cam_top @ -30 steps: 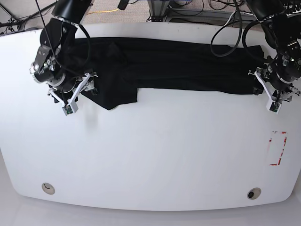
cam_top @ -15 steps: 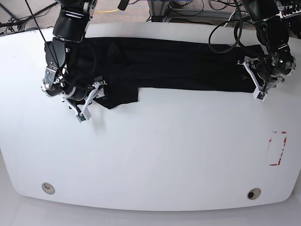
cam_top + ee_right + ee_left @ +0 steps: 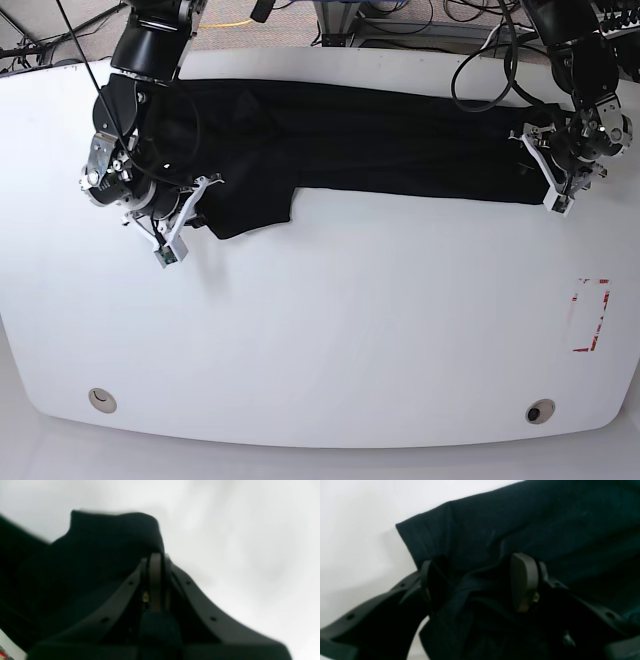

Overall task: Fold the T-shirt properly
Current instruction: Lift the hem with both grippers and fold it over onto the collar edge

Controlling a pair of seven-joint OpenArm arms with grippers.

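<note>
At both ends of the cloth: each gripper sits on the T-shirt [image 3: 370,140], which lies as a long band across the far half of the table [image 3: 330,330].

Left gripper [image 3: 480,580]: jaws stand apart with a bunched fold of black fabric between them; the visible pad [image 3: 523,580] touches cloth, but whether the fold is pinched cannot be told. Right gripper [image 3: 155,562]: jaws pressed together at the edge of a lobe of cloth, apparently clamped on it. Outward from the jaws, the shirt's long axis runs side to side between the two arms, each arm nearest its own end; one flap hangs toward the near edge on the right arm's side. Judgement: the coming fold turns on the right arm alone first drawing its end outward along that axis.
</note>
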